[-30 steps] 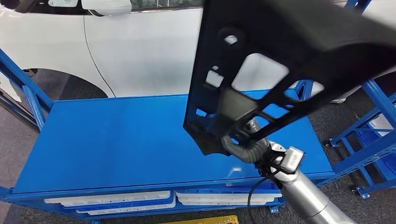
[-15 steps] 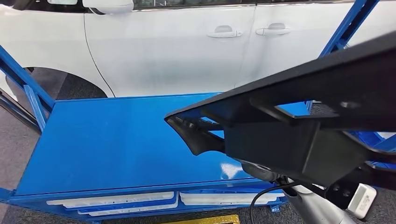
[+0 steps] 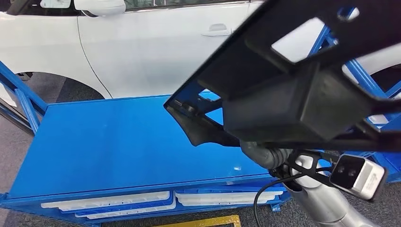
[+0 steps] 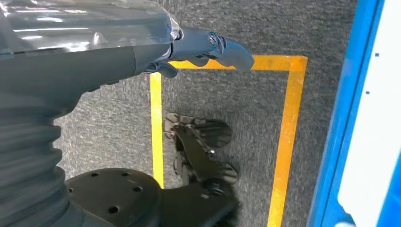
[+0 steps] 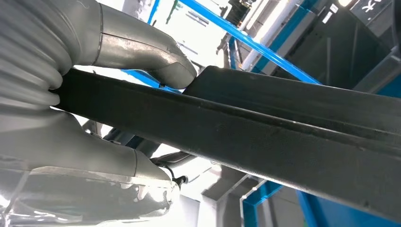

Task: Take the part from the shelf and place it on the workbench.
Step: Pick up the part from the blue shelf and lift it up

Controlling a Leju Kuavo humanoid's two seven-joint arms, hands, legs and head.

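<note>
White car [image 3: 156,52] fills the background behind the blue tabletop [image 3: 118,146], door handle visible. Big black plastic part [image 3: 293,90], ribbed with cutouts, held in the air over the tabletop's right end, tilted, close to the head camera, not touching the surface. Blue shelf frame [image 3: 359,78] behind it at right. White trays [image 3: 108,203] under the tabletop. Right hand [image 5: 94,109] grips the part's edge, thumb on one side, fingers on the other. Left hand [image 4: 208,47] hangs over grey carpet with yellow floor tape [image 4: 283,137], holding nothing, fingers loosely curled, slightly apart.
</note>
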